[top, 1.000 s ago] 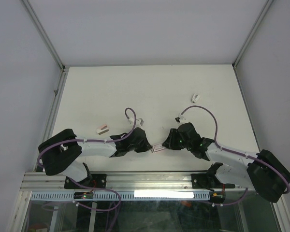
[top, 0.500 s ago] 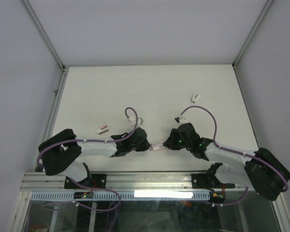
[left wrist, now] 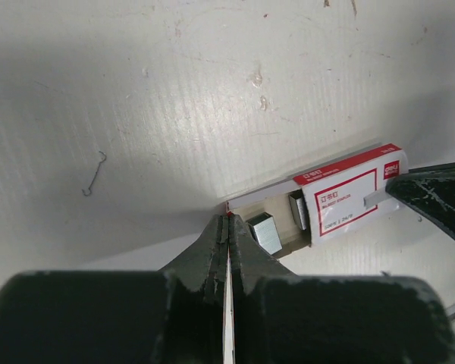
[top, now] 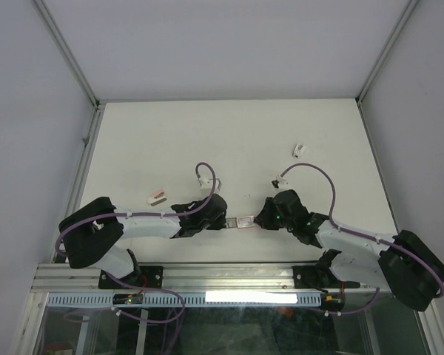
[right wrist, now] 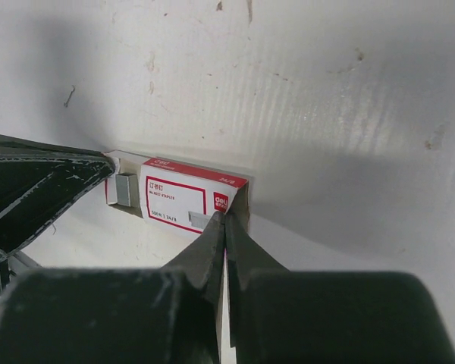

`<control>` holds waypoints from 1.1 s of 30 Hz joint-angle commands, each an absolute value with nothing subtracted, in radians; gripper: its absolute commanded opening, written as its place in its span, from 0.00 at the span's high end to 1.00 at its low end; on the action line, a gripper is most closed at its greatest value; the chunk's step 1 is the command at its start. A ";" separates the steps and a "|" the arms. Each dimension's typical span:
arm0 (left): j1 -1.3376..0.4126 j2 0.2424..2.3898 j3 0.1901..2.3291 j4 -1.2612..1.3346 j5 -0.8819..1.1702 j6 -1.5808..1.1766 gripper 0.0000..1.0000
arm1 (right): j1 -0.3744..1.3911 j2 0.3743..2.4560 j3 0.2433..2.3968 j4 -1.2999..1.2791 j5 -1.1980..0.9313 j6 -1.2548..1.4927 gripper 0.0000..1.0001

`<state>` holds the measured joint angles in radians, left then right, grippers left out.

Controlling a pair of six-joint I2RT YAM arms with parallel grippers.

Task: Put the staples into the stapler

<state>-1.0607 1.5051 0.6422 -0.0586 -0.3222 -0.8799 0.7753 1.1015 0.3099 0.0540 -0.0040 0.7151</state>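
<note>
Here's the box of staples (top: 243,221), white with a red label, sitting low in the middle of the worktop (top: 229,133), right between the two arms. It's partly slid open: the inner tray (left wrist: 267,230) pokes out of the sleeve on the left arm's side, and silvery staple strips show inside it.

Left end effector (left wrist: 227,225): fingers pinched tight together on the thin end wall of that tray. Right end effector (right wrist: 225,221): also squeezed closed, clamped on the flap at the opposite end of the box. So both ends are gripped, one arm on each, tips facing one another across the box. Whether the box rests on the worktop or hangs just clear of it, I cannot tell; a shadow lies under it.

Moving outward, there's a tiny bent bit of wire (left wrist: 95,173) lying loose on the white surface, well apart from the box. Further off, a small pink oblong piece (top: 157,197) lies near the left arm, and a small white piece (top: 299,150) sits up beyond the right arm.
</note>
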 commanded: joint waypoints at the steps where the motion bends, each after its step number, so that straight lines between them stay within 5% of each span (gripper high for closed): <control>1: -1.058 1.507 0.664 -0.135 -0.389 -0.816 1.00 | 0.772 1.038 0.302 0.005 0.081 0.720 1.00; 29: -1.049 1.452 0.667 -0.145 -0.407 -0.735 0.98 | 0.755 0.870 0.290 -0.159 0.183 0.730 1.00; 33: -1.049 1.440 0.670 -0.144 -0.409 -0.726 0.88 | 0.755 0.871 0.295 -0.173 0.184 0.732 0.88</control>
